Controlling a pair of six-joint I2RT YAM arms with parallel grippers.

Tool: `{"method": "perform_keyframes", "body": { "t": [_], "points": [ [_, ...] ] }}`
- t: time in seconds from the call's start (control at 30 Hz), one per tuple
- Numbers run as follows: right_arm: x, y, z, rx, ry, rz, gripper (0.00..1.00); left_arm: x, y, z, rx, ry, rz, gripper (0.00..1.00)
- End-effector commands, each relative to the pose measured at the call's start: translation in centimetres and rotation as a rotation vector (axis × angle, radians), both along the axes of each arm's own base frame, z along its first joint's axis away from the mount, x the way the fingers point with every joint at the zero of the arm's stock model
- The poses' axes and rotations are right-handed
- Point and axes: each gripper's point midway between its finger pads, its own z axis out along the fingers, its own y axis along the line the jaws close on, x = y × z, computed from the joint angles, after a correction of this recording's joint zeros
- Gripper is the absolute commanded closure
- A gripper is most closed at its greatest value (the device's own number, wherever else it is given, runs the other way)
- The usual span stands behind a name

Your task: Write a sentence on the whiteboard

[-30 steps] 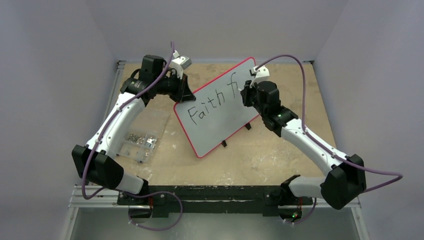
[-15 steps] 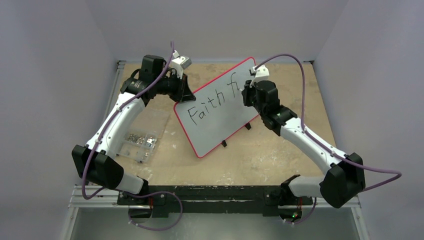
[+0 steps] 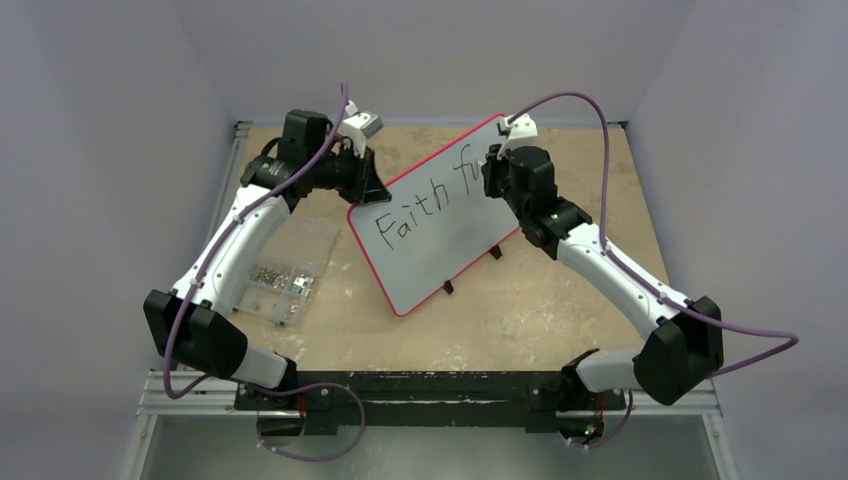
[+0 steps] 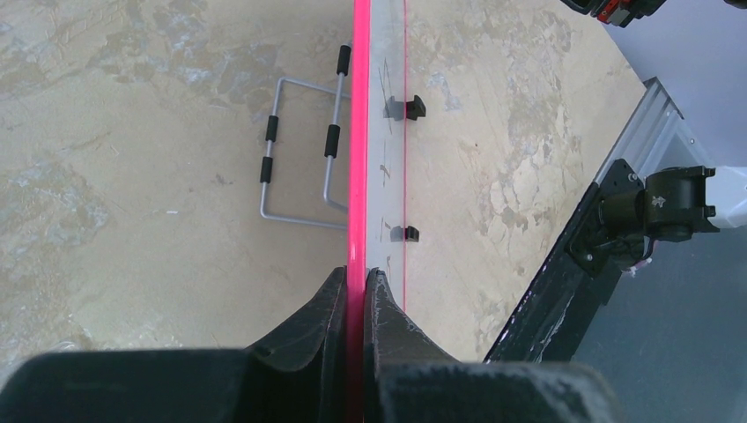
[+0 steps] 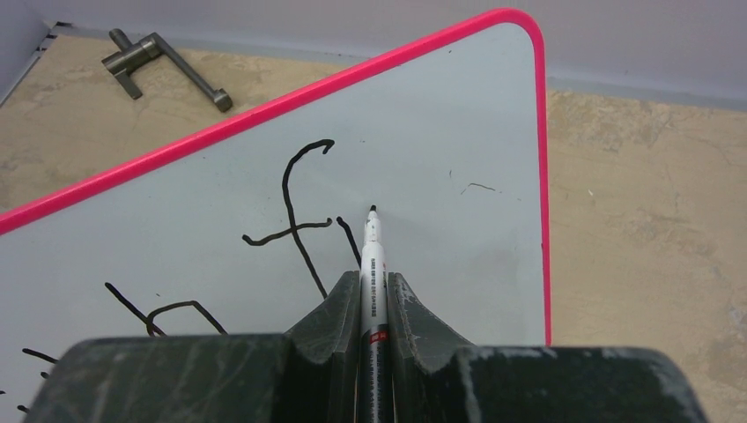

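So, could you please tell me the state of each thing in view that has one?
Red-rimmed glossy white whiteboard: tilted up, partly written.
Black handwritten sentence: unfinished, reads "Faith fu".
Slim white marker: uncapped, tip at the board.
Left hand: shut on the whiteboard's rim.
Right hand: shut on the marker.

Left arm [image 3: 235, 240]: base at the near edge, elbow pushed out to the left, forearm running away from the base and inward, wrist turned toward the centre. Left gripper [image 4: 357, 275]: fingers pressed against opposite faces of the whiteboard [image 4: 358, 132] at its rim, clamped. Right arm [image 3: 615, 275]: elbow low at the right, forearm angled away and inward, wrist bent. Right gripper [image 5: 374, 282]: fingers closed tight on the marker [image 5: 373, 256], barrel centred between them, tip projecting past the fingertips.
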Motion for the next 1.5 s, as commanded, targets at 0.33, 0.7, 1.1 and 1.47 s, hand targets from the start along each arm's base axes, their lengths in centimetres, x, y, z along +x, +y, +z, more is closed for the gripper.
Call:
{"method": "perform_keyframes", "body": {
  "t": [0.33, 0.7, 1.1, 1.47],
  "points": [
    [-1.5, -0.7, -1.7, 0.011, 0.017, 0.007, 1.00, 1.6, 0.9, 2.7, 0.014, -0.178, 0.030, 1.00],
    [-2.0, -1.7, -1.0, 0.003, 0.005, -0.027, 1.00, 1.5, 0.8, 2.9, 0.009, -0.181, 0.027, 1.00],
    [-1.7, -3.0, 2.6, 0.006, -0.079, -0.091, 1.00, 1.5, 0.9, 2.9, 0.010, -0.181, 0.028, 1.00],
    [-0.1, -1.7, 2.9, 0.022, -0.083, -0.072, 1.00, 1.5, 0.9, 2.8, 0.012, -0.179, 0.028, 1.00]
  ]
}}
